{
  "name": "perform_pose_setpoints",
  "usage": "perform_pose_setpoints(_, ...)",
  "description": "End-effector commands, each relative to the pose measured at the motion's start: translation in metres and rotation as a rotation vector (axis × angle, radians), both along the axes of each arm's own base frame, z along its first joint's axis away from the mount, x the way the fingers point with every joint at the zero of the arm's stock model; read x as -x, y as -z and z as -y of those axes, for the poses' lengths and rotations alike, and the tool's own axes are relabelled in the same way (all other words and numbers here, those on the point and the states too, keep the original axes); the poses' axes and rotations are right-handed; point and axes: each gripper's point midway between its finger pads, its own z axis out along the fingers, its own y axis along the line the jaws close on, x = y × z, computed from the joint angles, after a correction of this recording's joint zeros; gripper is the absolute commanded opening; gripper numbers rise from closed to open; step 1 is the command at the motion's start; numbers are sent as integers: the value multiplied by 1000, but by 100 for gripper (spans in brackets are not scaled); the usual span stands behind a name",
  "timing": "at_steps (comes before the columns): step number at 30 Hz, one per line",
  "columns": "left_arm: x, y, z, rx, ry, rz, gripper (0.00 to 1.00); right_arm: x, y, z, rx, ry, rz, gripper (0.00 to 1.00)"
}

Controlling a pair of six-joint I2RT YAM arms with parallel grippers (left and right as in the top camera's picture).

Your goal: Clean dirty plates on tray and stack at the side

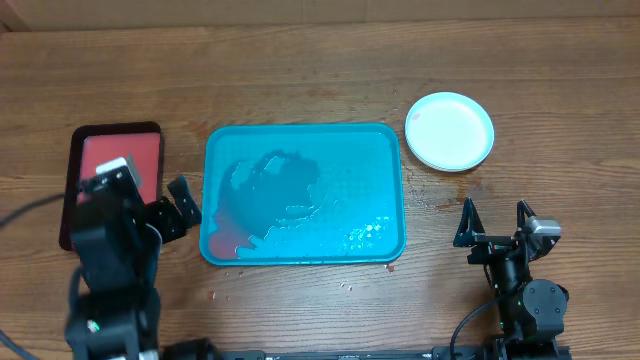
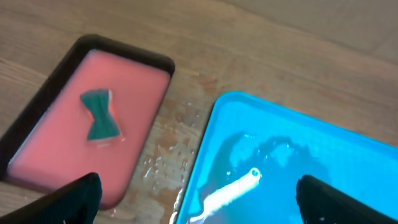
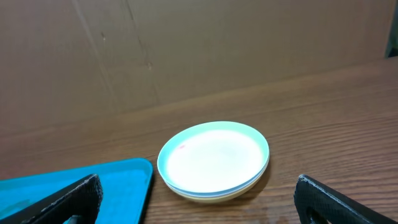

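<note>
The plates (image 1: 450, 131) sit in one stack on the wood to the right of the turquoise tray (image 1: 390, 200), mint rim on top; the right wrist view shows the stack (image 3: 214, 158) with a tiny red speck at its rim. The tray holds no plates, only water and a faint red smear; its wet left part shows in the left wrist view (image 2: 348, 155). My left gripper (image 1: 172, 212) is open and empty between the red tray and the turquoise tray. My right gripper (image 1: 496, 222) is open and empty at the front right, below the plates.
A dark-rimmed red tray (image 1: 140, 145) at the left holds a green sponge (image 2: 100, 115). Water drops lie on the wood (image 2: 168, 155) between the two trays. A few red specks lie on the table near the turquoise tray's front edge (image 1: 392, 268).
</note>
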Motion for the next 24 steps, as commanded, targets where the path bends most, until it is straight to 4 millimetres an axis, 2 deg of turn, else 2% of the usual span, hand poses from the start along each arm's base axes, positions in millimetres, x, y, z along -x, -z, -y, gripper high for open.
perform_pose_setpoints(1,7,32,9,-12,49,67,100,0,3,1,4,7,-1,100)
perform_pose_setpoints(5,5,53,14,-19,73,164,100,0,3,1,5,7,-1,100)
perform_pose_setpoints(11,6,57,38,-138,202,400,100,0,3,1,4,7,-1,100)
perform_pose_setpoints(18,11,67,46,-148,225,517,100,0,3,1,4,7,-1,100)
perform_pose_setpoints(24,11,82,49,-139,235,529,100,0,3,1,5,7,-1,100)
